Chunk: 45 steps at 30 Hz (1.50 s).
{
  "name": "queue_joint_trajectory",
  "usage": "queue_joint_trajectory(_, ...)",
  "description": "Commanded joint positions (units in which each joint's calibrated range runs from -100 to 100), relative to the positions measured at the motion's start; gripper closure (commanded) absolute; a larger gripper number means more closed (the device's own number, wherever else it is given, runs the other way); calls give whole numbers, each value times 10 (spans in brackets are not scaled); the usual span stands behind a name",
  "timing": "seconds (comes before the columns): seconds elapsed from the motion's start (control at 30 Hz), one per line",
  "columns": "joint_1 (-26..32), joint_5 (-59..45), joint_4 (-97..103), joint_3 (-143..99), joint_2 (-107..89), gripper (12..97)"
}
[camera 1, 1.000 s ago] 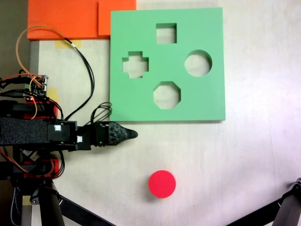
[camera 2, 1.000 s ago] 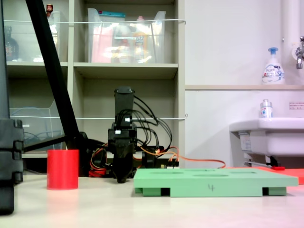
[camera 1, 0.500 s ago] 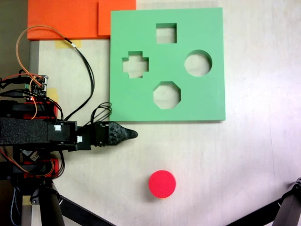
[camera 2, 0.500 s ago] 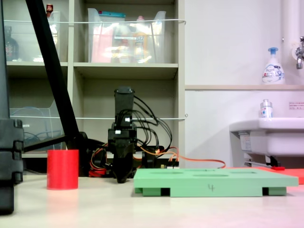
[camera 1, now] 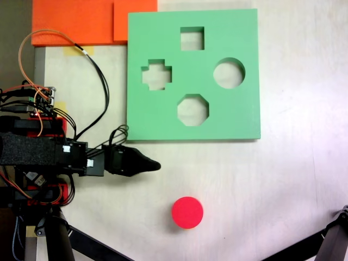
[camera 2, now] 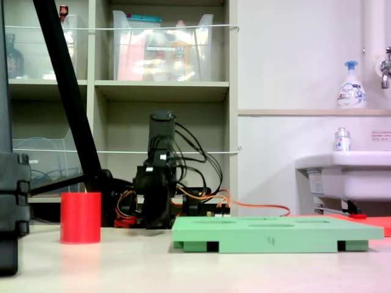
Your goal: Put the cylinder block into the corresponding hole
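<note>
Four cutouts show in the green foam board [camera 1: 193, 73]: a square, a cross, an octagon and a round hole [camera 1: 229, 73], and all four are empty. By my reading the task has barely begun, with every real step left: reaching the block, closing on it, carrying it across and dropping it into the round hole.

The fingers [camera 1: 154, 165] taper to a single dark tip in the fixed view from above, low over the pale worktop [camera 1: 288, 185] and holding nothing. Whether they are spread or pressed together I cannot tell, since the two lie one over the other there, and in the low side view [camera 2: 154, 221] they merge into a dark mass of motors and cables.

The red cylinder block [camera 1: 187, 212] stands upright on the worktop, a little ahead of the fingertip and off to its lower side in the view from above, near but clearly apart from it. In the side view the block [camera 2: 80, 218] stands to the left of the arm. The board lies on the opposite side of the fingertip, its near edge just beside it, and the round hole sits well beyond that edge, farther from the fingers than the octagon.

Orange foam sheets [camera 1: 81, 22] are cut off by the top edge of the overhead picture. In the side view the board's holes appear only as thin slits, so none can be told apart there.
</note>
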Motion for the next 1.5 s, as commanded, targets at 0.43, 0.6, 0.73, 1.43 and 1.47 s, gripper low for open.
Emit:
queue_joint_trajectory(0.43,-29,381,296,-8,-4,555)
queue_joint_trajectory(0.6,-45,379,296,-8,-4,466)
queue_joint_trajectory(0.73,-56,373,300,-8,-4,327)
queue_joint_trajectory(1.43,-88,386,759,128,837,306)
queue_joint_trajectory(1.47,-90,388,759,141,859,306)
